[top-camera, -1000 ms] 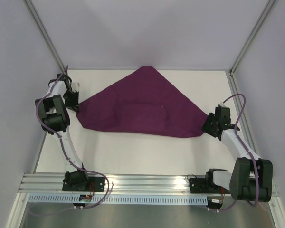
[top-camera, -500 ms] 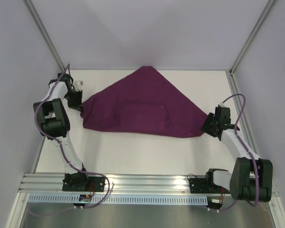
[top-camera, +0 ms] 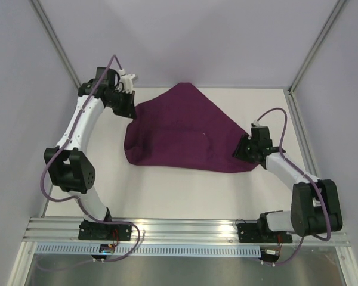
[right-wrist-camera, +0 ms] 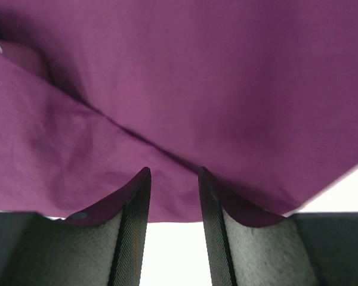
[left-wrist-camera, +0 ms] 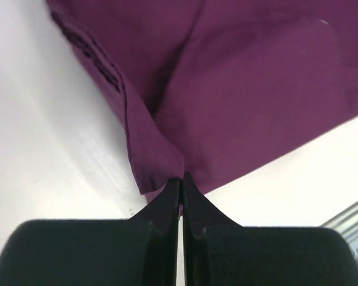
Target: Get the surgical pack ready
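A dark-purple cloth (top-camera: pixel 185 134) lies folded into a rough triangle across the middle of the white table (top-camera: pixel 185 193), its peak toward the far wall, as two robot arms attend to its opposite ends in preparing a surgical pack. The left fingers (left-wrist-camera: pixel 164 205), pressed tight together, pinch the cloth's left corner and hold it up off the table toward the far left, with a soft fold falling away just beyond the tips. The right fingers (right-wrist-camera: pixel 134 202) stand apart at the cloth's right corner, low over the table with the purple edge just past their tips; nothing is seen clamped between them. A low, rounded hump (top-camera: pixel 194 143) shows near the cloth's centre, but what lies under it is hidden, and none of the pack's other items is in view. The cloth looks light, thin and limp: it drapes and creases wherever it is lifted, will likely sag rather than keep a shape, and could drag whatever is wrapped inside if pulled hard. Its stitched hem and corners seem the surest places to take hold, since a pinch there catches a doubled edge and lets a whole flap follow. A grip in the middle would probably only bunch the fabric. The matte weave should not slip much in a firm pinch.
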`<action>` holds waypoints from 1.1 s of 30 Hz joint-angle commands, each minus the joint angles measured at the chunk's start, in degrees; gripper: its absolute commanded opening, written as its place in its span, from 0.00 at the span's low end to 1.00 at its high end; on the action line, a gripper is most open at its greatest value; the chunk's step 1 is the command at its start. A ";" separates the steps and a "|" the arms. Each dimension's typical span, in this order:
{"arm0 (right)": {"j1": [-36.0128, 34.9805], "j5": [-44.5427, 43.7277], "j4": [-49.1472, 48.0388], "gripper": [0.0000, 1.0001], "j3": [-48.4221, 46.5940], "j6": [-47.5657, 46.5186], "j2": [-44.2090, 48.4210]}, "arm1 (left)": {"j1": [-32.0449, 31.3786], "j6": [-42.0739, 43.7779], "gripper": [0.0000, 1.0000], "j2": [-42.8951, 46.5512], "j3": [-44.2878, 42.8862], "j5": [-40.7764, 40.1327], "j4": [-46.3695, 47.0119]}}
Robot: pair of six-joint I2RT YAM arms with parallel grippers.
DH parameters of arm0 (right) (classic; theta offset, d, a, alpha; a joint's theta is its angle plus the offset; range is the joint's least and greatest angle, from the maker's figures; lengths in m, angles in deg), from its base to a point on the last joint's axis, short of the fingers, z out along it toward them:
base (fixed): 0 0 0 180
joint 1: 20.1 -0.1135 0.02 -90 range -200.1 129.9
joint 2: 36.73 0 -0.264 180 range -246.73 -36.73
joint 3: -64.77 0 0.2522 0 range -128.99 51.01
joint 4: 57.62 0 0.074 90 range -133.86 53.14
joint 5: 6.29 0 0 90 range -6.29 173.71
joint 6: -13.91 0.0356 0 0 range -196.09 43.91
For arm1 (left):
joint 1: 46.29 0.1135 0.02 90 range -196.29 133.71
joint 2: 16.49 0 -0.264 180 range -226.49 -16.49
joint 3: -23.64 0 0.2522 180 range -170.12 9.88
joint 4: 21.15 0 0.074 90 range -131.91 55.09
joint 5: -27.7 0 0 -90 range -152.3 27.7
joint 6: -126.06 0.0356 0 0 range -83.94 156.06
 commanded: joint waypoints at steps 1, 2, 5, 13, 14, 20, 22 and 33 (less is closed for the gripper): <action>-3.66 3.22 -6.46 0.40 -3.97 3.51 -4.98 | -6.68 -4.11 0.00 -3.01 -5.97 3.61 -1.85; -4.63 3.14 -6.90 0.40 -4.85 3.69 -6.31 | -8.00 -4.46 0.00 -4.76 -8.42 3.70 -1.94; -8.06 3.22 -7.87 0.40 -9.06 3.69 -11.84 | -12.31 -7.45 0.00 -8.45 -13.26 4.40 -1.94; -10.88 7.71 -11.56 0.39 -13.74 6.06 -22.75 | -22.42 -12.20 0.00 -18.22 -22.24 5.80 -0.11; -10.88 7.97 -11.91 0.39 -13.82 6.06 -23.10 | -23.29 -12.72 0.00 -19.62 -22.33 5.81 0.78; -10.97 9.82 -12.79 0.39 -15.49 5.97 -26.53 | -29.01 -14.30 0.00 -24.90 -22.60 7.91 3.68; -11.14 10.17 -12.70 0.39 -16.02 5.89 -27.06 | -29.63 -14.92 0.00 -25.95 -20.94 8.09 5.25; -11.23 7.45 -10.07 0.40 -17.25 4.13 -25.13 | -29.90 -16.24 0.00 -30.79 -17.59 1.40 11.06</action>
